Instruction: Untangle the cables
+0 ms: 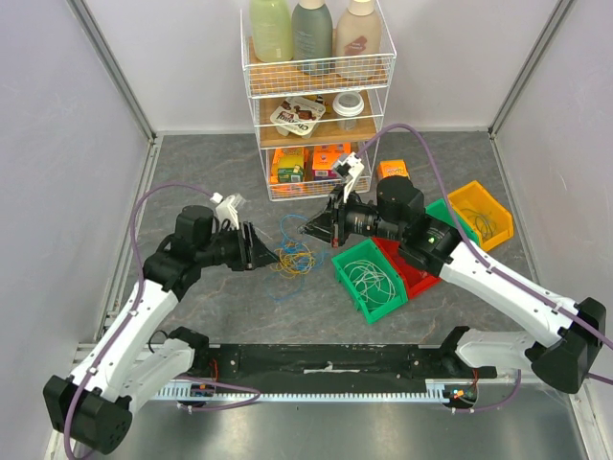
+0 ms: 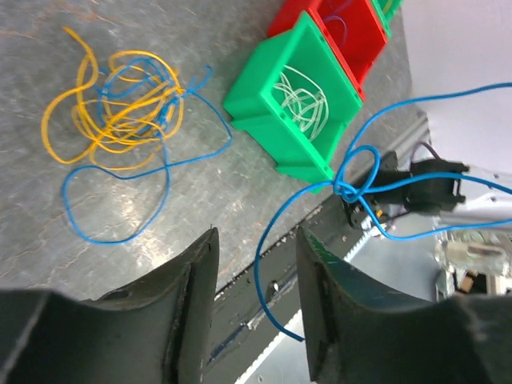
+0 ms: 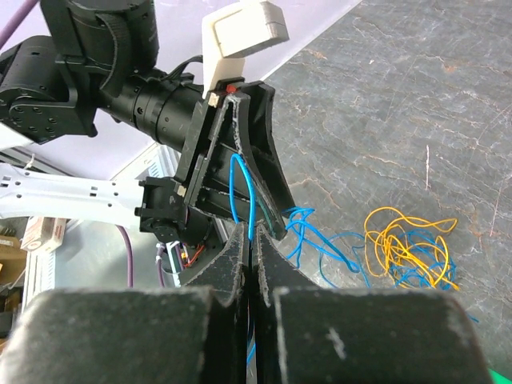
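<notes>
A tangle of yellow and blue cables (image 1: 292,259) (image 2: 120,104) (image 3: 406,244) lies on the grey table between the two arms. My right gripper (image 1: 308,230) (image 3: 254,232) is shut on a blue cable (image 3: 240,180), which is lifted off the table. That blue cable (image 2: 268,264) carries a knot (image 2: 352,188), and its loose end hangs between the fingers of my left gripper (image 1: 257,251) (image 2: 258,236). The left jaws stand open and do not pinch it. The two grippers face each other closely above the tangle. White cables (image 1: 369,278) (image 2: 300,92) lie in a green bin (image 1: 347,279) (image 2: 256,96).
A red bin (image 1: 407,268) (image 2: 356,44), a second green bin (image 1: 442,211) and a yellow bin (image 1: 482,213) stand at the right. A white wire shelf (image 1: 316,105) with bottles and boxes stands at the back. The black rail (image 1: 316,364) runs along the near edge.
</notes>
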`<action>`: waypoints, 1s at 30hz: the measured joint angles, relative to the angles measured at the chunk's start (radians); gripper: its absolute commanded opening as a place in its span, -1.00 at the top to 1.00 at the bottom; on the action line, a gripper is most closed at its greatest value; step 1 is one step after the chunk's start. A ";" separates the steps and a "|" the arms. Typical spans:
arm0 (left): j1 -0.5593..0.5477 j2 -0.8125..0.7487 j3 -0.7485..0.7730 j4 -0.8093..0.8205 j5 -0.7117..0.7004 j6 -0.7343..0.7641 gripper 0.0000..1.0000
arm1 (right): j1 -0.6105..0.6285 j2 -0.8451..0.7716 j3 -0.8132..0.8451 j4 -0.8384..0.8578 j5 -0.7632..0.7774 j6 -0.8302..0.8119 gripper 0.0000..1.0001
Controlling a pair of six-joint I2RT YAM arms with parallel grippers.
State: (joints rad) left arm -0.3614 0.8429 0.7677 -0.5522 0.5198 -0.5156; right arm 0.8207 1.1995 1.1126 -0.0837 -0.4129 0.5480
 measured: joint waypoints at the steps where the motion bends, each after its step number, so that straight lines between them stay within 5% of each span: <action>1: 0.000 0.007 -0.003 0.011 0.023 -0.001 0.15 | 0.000 -0.001 0.000 0.000 -0.001 0.000 1.00; 8: 0.000 0.040 -0.015 0.060 0.101 -0.009 0.96 | 0.000 -0.001 0.000 0.000 -0.010 -0.008 0.99; 14: 0.000 -0.036 0.006 0.053 -0.011 0.012 0.97 | 0.000 -0.001 -0.008 0.002 -0.035 -0.018 0.62; 24: 0.000 -0.321 0.114 0.061 -0.281 0.132 0.96 | 0.000 0.000 -0.090 0.008 -0.058 -0.014 -0.38; 30: 0.000 -0.296 0.262 0.047 -0.344 0.185 0.97 | 0.000 0.015 -0.080 0.016 -0.048 -0.027 -0.56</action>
State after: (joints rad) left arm -0.3618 0.5465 1.0294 -0.5053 0.1753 -0.3309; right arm 0.8207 1.2148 1.0325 -0.0673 -0.4614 0.5209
